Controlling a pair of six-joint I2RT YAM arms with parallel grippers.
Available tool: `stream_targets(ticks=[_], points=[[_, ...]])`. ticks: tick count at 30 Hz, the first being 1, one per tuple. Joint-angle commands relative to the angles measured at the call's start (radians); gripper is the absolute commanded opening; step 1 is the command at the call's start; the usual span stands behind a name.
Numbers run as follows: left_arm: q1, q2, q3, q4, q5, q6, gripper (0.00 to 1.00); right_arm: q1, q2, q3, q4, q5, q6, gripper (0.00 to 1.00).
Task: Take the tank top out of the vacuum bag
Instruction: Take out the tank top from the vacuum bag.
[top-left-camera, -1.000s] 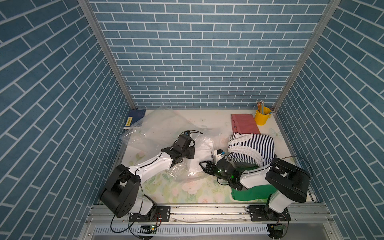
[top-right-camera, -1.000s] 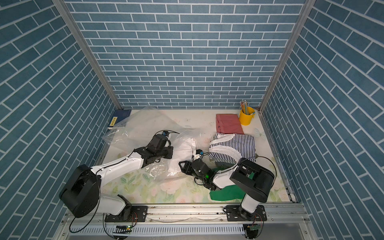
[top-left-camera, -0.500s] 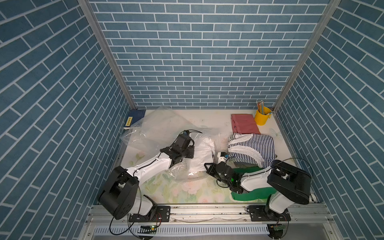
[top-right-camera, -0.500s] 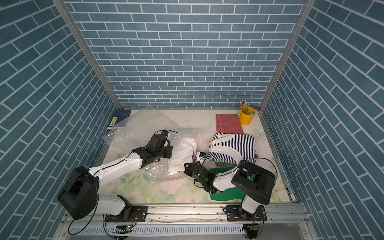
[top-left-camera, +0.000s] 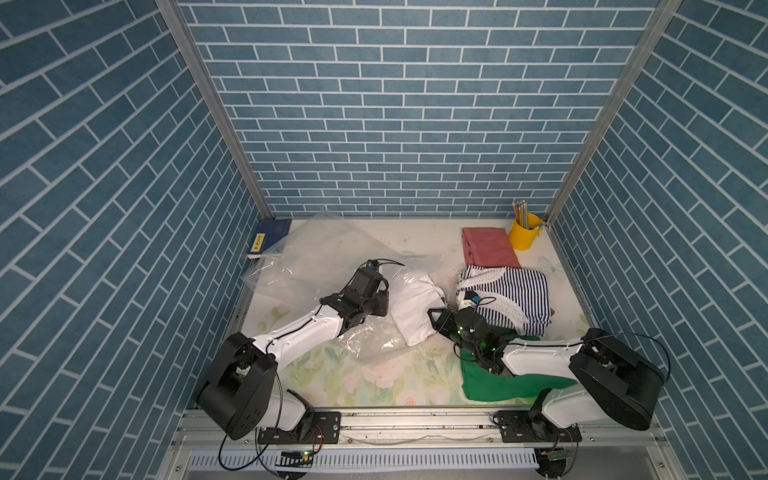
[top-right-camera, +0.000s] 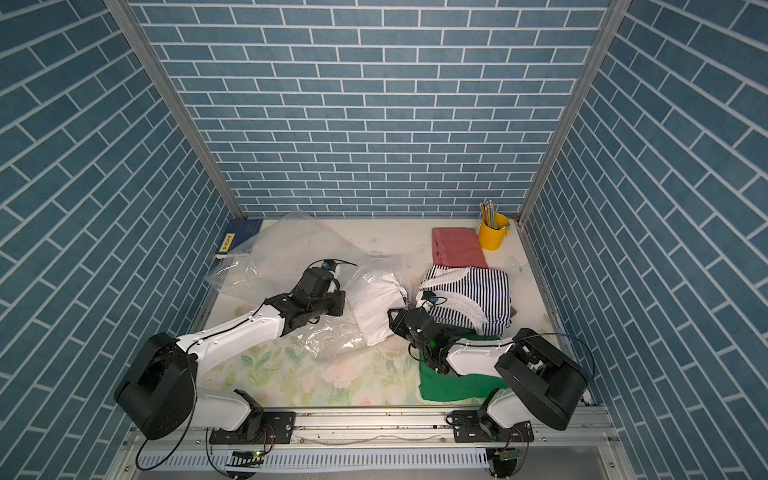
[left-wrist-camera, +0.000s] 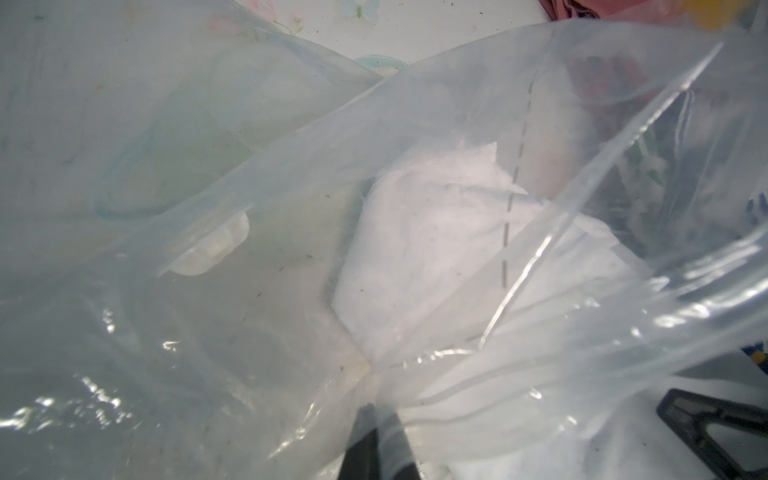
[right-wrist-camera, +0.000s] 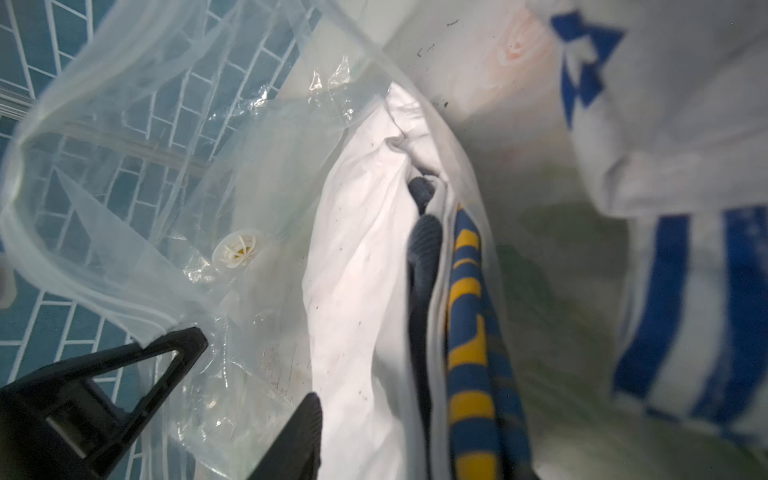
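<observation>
Currently folded white tank top (top-left-camera: 415, 309) lies mid-workspace under clear film of vacuum bag (top-left-camera: 332, 266). Long axis runs back wall (top-left-camera: 395, 124) to front rail (top-left-camera: 415, 420). Near end beside right gripper (top-left-camera: 435, 319), jaws parted; left gripper (left-wrist-camera: 371, 419) clenched on bag film. Striped garment (top-left-camera: 519, 295) just beside.

The left arm (top-left-camera: 303, 332) stretches low and forward, the left gripper (left-wrist-camera: 369, 415) pinched closed. The right arm (top-left-camera: 536, 357) angles inward, the right gripper (right-wrist-camera: 255, 365) holding its jaws apart
</observation>
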Motion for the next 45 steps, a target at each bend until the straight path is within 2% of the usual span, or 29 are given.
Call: stream_targets(ticks=[1,5,9,12,13,17,18,24,27,31,35,45], points=[[0.008,-0.005,0.014,-0.009,-0.006,0.007,0.0,0.062,0.023,0.0,0.028,0.085,0.052,0.57],[0.007,-0.008,0.012,-0.009,-0.01,0.006,0.0,0.142,0.08,-0.02,0.106,0.181,0.142,0.61],[0.008,-0.007,0.012,-0.009,-0.012,0.007,0.0,0.178,0.165,0.002,0.174,0.181,0.173,0.65],[0.008,-0.006,0.01,-0.01,-0.013,0.006,0.0,0.197,0.216,0.016,0.217,0.167,0.185,0.63],[0.007,-0.007,0.01,-0.012,-0.015,0.006,0.0,0.198,0.225,0.017,0.229,0.161,0.185,0.57],[0.008,-0.006,0.01,-0.008,-0.017,0.006,0.0,0.195,0.18,0.0,0.208,0.162,0.151,0.07],[0.008,-0.007,0.01,-0.008,-0.016,0.005,0.0,0.191,0.159,-0.001,0.179,0.163,0.142,0.0],[0.007,-0.005,0.013,-0.006,-0.012,0.006,0.0,0.162,-0.037,-0.013,-0.056,0.177,0.077,0.0],[0.008,-0.006,0.013,-0.006,-0.009,0.006,0.0,0.067,-0.145,-0.013,-0.181,0.08,-0.008,0.0],[0.009,-0.007,0.014,-0.005,-0.009,0.006,0.0,-0.102,-0.262,0.064,-0.421,-0.052,-0.193,0.0],[0.009,-0.001,0.018,-0.003,-0.003,0.006,0.0,-0.239,-0.239,0.21,-0.644,-0.169,-0.385,0.0],[0.012,-0.005,0.017,-0.011,-0.011,0.011,0.0,-0.351,-0.157,0.504,-0.864,-0.165,-0.637,0.0]])
